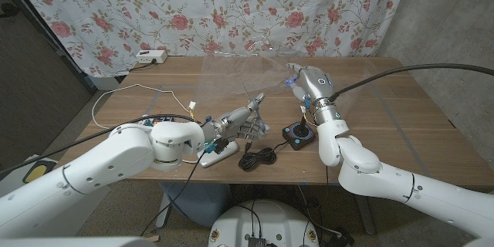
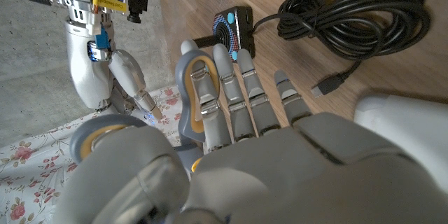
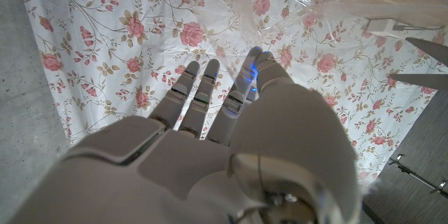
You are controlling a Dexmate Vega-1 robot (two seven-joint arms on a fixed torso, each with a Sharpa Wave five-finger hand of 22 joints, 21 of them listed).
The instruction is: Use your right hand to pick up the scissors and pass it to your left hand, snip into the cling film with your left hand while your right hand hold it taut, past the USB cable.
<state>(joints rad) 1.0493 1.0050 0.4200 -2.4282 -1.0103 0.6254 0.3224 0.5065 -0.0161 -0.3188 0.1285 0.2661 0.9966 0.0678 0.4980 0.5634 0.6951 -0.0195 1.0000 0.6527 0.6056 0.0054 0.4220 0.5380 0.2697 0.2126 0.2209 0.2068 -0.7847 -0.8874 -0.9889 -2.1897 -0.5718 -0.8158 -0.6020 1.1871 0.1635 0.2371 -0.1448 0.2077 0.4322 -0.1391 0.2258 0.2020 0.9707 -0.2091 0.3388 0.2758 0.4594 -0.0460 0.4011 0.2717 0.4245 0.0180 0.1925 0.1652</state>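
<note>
We see the left robot hand (image 1: 241,122) raised over the near middle of the table (image 1: 401,108), gripping the scissors (image 1: 252,102), whose blades point up and away toward the cling film (image 1: 231,69). In the left wrist view the fingers (image 2: 231,98) lie curled around a grey handle loop. The blade tips also show in the right wrist view, spread apart, just beside the film's edge.

The right robot hand (image 1: 309,83) is lifted above the far right part of the table and pinches the cling film at its right edge; the sheet stretches from there to the left over the far side of the table. In the right wrist view the fingertips (image 3: 255,63) meet the crinkled film.

The coiled black USB cable (image 1: 258,157) lies near the front edge, beside a small joystick (image 1: 299,133). A white power strip (image 1: 150,56) sits at the far left corner.
</note>
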